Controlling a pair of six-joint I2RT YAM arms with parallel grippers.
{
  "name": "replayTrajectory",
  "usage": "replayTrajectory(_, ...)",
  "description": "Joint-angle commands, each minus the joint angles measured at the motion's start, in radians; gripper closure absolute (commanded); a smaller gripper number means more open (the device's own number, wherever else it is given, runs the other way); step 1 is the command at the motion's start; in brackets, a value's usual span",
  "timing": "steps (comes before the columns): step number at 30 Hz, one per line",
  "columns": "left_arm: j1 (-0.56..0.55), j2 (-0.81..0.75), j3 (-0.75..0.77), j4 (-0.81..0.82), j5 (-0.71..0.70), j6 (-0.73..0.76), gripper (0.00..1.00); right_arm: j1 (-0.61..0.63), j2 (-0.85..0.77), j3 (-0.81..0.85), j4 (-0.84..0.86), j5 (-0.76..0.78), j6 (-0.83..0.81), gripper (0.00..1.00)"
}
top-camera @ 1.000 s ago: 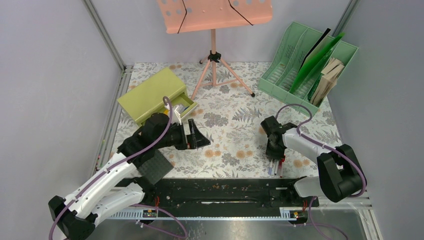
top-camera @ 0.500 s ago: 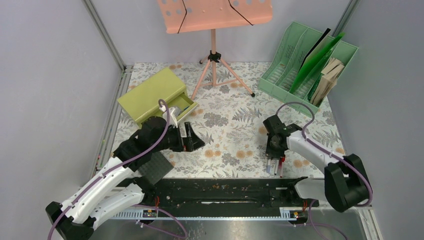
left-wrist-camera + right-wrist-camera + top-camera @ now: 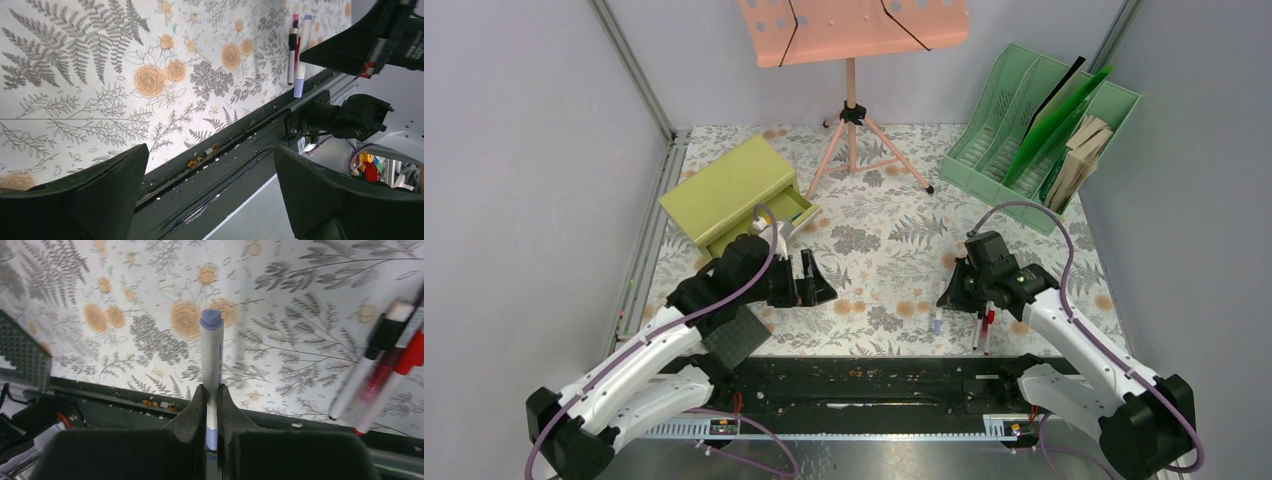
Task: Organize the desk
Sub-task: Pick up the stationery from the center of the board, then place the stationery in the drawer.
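Observation:
The desk (image 3: 886,232) has a whitish top printed with ferns and orange flowers. My right gripper (image 3: 211,390) is shut on a white marker with a lavender-blue cap (image 3: 211,347), held above the desk near its front edge. From above, that marker (image 3: 938,322) sticks out to the left of the right gripper (image 3: 954,296). Three more pens (image 3: 981,331) lie on the desk just right of it, also visible as pens (image 3: 385,367) in the right wrist view. My left gripper (image 3: 815,279) hangs open and empty in front of the olive-yellow drawer cabinet (image 3: 729,188), whose drawer stands open.
A green file tray (image 3: 1034,125) with folders and wooden pieces stands at the back right. A pink music stand (image 3: 852,110) rises at the back middle on a tripod. A black perforated plate (image 3: 736,336) lies by the left arm. A black rail (image 3: 874,385) runs along the front edge.
My right gripper closed on the blue-capped marker, lifted it from the other pens and swung it left. The left gripper drifted slightly and stayed open.

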Motion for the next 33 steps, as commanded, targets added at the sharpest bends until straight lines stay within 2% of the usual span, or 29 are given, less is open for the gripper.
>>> replayTrajectory(1,-0.005,0.048,-0.032,0.111,0.094,-0.036,0.01,0.055,-0.045,-0.035,0.093,-0.093,0.087,1.0)
replayTrajectory(5,-0.006,0.11,-0.071,0.195,0.158,-0.07,0.01,0.131,-0.05,-0.09,0.241,-0.156,0.167,1.0)
replayTrajectory(14,-0.045,0.174,-0.278,0.694,0.331,-0.253,0.03,0.226,-0.011,-0.152,0.526,-0.223,0.296,1.0)
replayTrajectory(19,-0.083,0.201,-0.325,0.881,0.382,-0.319,0.05,0.263,-0.011,-0.163,0.64,-0.239,0.364,1.0)
replayTrajectory(25,-0.138,0.237,-0.314,0.964,0.398,-0.334,0.1,0.308,0.008,-0.164,0.746,-0.245,0.418,1.0)
replayTrajectory(29,-0.157,0.26,-0.305,0.967,0.386,-0.334,0.21,0.337,0.02,-0.145,0.743,-0.229,0.422,1.0)
replayTrajectory(33,-0.163,0.275,-0.306,0.961,0.369,-0.33,0.26,0.351,0.02,-0.148,0.779,-0.231,0.444,1.0)
